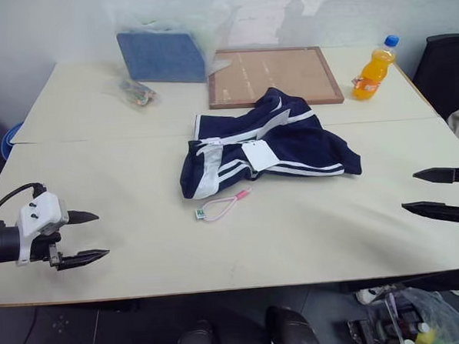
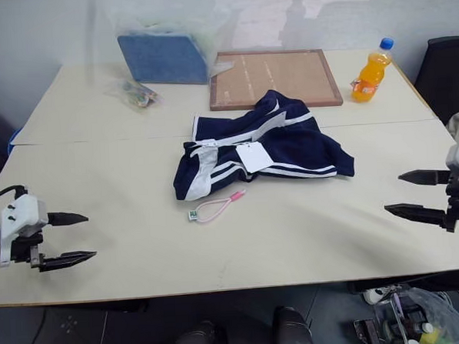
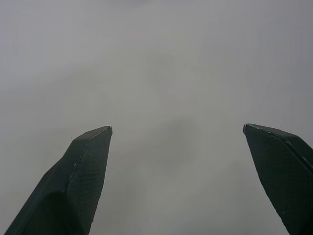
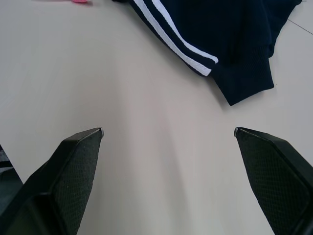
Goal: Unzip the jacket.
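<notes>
The jacket (image 1: pixel 266 143), navy blue with white stripes and a white paper tag, lies crumpled in the middle of the cream table (image 1: pixel 99 186). A striped hem corner of the jacket (image 4: pixel 230 54) lies ahead of my right fingers (image 4: pixel 73 171). My left gripper (image 1: pixel 90 237) hovers open and empty over the table's near left corner, far from the jacket. My right gripper (image 1: pixel 427 191) hovers open and empty at the table's right edge, apart from the jacket. The zipper itself is not discernible in the folds.
A pink cord with a small tag (image 1: pixel 220 207) lies just in front of the jacket. Behind it are a cork board (image 1: pixel 274 75), an orange drink bottle (image 1: pixel 374 70), a bagged blue board (image 1: pixel 162 56) and a small wrapped item (image 1: pixel 137 92).
</notes>
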